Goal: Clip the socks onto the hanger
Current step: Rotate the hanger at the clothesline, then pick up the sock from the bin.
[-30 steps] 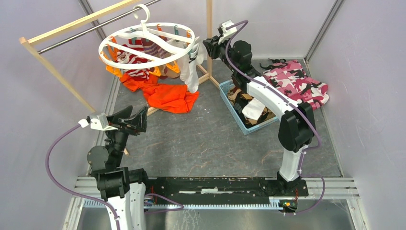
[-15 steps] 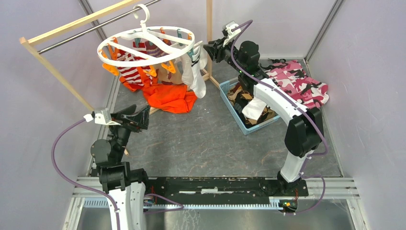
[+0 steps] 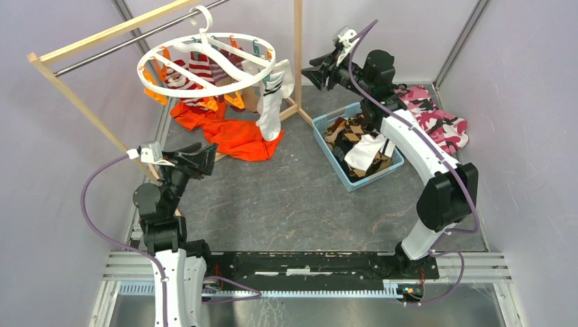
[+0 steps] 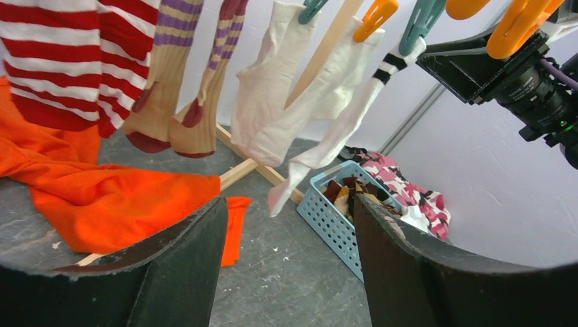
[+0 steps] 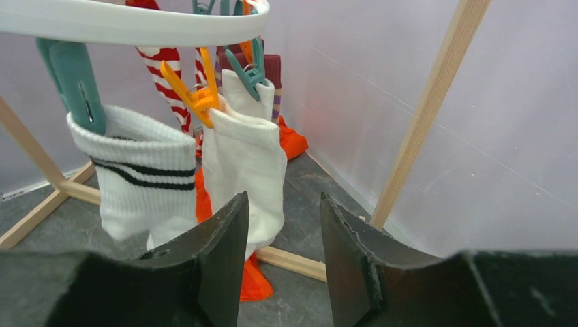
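The hanger, a white ring on a hook, hangs from the rack bar at the back left. Several socks are clipped to it. In the left wrist view these include a red-and-white striped sock, tan and purple striped socks and white socks. A white sock with black stripes hangs from a teal clip, next to a plain white sock. My right gripper is open and empty, just right of the ring and apart from it. My left gripper is open and empty, low and in front of the hanger.
A blue basket holding more socks stands under my right arm. A pink camouflage cloth lies at the back right. An orange garment lies on the floor under the hanger. The wooden rack's post stands between ring and right gripper.
My right gripper has drawn back to the right, away from the ring, and its jaws have spread wider. The hanger is about where it was. My left arm has shifted slightly right.
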Robot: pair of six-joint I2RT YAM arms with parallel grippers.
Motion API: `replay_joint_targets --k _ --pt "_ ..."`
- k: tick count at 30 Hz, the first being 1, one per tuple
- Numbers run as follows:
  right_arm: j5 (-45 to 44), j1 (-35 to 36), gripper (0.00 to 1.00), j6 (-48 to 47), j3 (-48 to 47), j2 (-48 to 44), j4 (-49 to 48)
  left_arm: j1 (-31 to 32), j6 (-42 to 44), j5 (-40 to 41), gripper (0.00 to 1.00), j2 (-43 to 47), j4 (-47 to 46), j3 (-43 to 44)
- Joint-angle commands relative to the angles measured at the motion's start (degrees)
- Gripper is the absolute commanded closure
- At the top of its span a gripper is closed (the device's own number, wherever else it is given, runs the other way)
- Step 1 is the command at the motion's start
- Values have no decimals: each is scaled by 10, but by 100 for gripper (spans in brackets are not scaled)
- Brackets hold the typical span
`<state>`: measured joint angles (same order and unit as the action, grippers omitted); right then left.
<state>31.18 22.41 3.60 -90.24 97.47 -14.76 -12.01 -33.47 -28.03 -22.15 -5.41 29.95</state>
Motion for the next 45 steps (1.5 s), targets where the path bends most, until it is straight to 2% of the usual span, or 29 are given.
replay_joint_targets --k 1,7,12,16,21,24,29,33,36,39,41,43,45 --pt "93 -27 50 -31 1 -37 45 0 -36 -23 27 -19 -70 -8" --pt "183 -56 44 -112 9 -56 128 6 -54 -35 33 -64 -110 -13" --pt "218 -99 37 -215 10 -69 299 30 -49 -24 35 -92 -119 -15" --pt "173 -143 33 -322 34 -79 447 61 -46 -3 35 -108 -135 -25" --pt "81 -191 28 -441 84 -94 565 110 -32 22 35 -134 -138 -25" --pt "55 -218 28 -492 110 -94 588 132 -32 25 35 -147 -143 -29" --pt "50 -221 30 -536 145 -86 571 144 -41 26 34 -150 -152 -37" --pt "63 -221 38 -535 131 -59 571 148 -45 26 34 -140 -152 -43" --pt "59 -221 58 -529 122 -41 570 151 -49 29 34 -137 -152 -45" --pt "66 -221 82 -525 109 -37 573 152 -51 32 34 -135 -152 -47" --pt "79 -221 94 -527 93 -45 583 154 -51 29 34 -135 -152 -47" --pt "98 -241 100 -525 68 -63 591 155 -49 26 34 -135 -149 -46" --pt "103 -248 100 -505 42 -80 586 155 -48 24 34 -134 -145 -45"
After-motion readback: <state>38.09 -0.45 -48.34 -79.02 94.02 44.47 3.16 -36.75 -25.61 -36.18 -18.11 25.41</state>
